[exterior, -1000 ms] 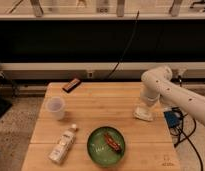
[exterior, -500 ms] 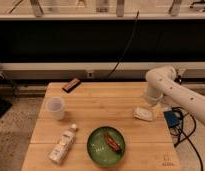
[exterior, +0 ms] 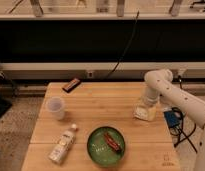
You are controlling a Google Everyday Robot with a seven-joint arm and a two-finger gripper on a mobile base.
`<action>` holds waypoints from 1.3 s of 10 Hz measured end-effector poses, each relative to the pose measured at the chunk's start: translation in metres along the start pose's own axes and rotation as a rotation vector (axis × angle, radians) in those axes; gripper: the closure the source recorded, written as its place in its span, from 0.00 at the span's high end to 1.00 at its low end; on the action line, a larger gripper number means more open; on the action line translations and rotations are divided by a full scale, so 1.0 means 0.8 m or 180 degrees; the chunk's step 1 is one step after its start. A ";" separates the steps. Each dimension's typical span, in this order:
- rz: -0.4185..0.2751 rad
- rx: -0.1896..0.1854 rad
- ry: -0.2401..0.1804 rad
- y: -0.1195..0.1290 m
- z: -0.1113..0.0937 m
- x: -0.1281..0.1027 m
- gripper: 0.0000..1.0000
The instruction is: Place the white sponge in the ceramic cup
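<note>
The white sponge (exterior: 144, 113) is a small cream block lying on the wooden table (exterior: 101, 107) near its right edge. My gripper (exterior: 147, 103) points straight down right over the sponge, at its top or touching it. The white arm reaches in from the right. The ceramic cup (exterior: 56, 108) is a whitish handleless cup standing upright at the table's left side, far from the gripper.
A white plastic bottle (exterior: 63, 144) lies at the front left. A green bowl (exterior: 106, 145) holding a reddish-brown item sits at the front middle. A small dark flat object (exterior: 72, 85) lies at the back left. Cables and a blue item (exterior: 171, 119) hang off the right edge.
The arm has shifted slightly to the right and the wrist has lowered a little over the sponge. The sponge stays on the table in the same spot.
</note>
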 end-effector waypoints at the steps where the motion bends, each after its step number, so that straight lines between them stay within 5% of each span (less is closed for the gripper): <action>1: 0.0085 0.0041 -0.0001 0.000 0.003 0.001 0.80; 7: 0.0417 0.0179 0.0087 0.009 0.027 0.014 0.79; 13: 0.0460 0.0189 0.0168 0.011 0.033 0.024 0.22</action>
